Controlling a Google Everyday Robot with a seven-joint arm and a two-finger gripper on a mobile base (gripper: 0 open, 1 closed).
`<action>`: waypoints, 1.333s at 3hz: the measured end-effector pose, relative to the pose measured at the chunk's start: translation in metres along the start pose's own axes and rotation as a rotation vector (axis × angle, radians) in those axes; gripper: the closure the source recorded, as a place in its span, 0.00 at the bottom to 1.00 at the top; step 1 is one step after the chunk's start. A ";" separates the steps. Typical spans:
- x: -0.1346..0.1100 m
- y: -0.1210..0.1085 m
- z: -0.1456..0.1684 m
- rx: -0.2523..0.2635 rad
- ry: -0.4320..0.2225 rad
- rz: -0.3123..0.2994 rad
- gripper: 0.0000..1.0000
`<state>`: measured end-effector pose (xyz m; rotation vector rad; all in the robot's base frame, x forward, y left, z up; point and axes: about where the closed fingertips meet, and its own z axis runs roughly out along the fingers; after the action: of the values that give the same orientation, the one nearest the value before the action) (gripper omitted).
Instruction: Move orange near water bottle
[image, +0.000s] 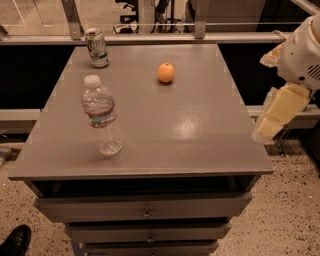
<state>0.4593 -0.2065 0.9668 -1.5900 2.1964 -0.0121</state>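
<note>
Clear plastic, the bottle (102, 116) stands upright in the left half of the frame, near the front left of the table (200, 145). It has a white cap and a red, white and blue label round its middle. Up and to the right of it, in the upper centre, the orange (166, 72) lies on the tabletop, well apart from the bottle. At the frame's right edge the gripper (272, 120) hangs beyond the table's right side, a pale cream piece slanting down and to the left below the white arm (302, 55). It is wide open. The orange lies well apart from it, to its left and higher in the frame, with bare tabletop between them.

The table is grey with a dull sheen, and a light patch glints right of centre. A black shoe (15, 241) shows in the lower left corner. A green-and-white can (96, 47) stands upright at the table's upper left corner. Under the top, drawers (145, 207) with small knobs face the camera. A rail (150, 38) crosses the frame behind the table, and the floor (280, 220) at lower right is speckled.
</note>
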 end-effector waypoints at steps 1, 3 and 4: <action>-0.022 -0.036 0.035 0.008 -0.157 0.074 0.00; -0.095 -0.135 0.116 0.054 -0.488 0.177 0.00; -0.125 -0.159 0.149 0.046 -0.565 0.225 0.00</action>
<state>0.6856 -0.1124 0.9130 -1.1316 1.8879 0.3997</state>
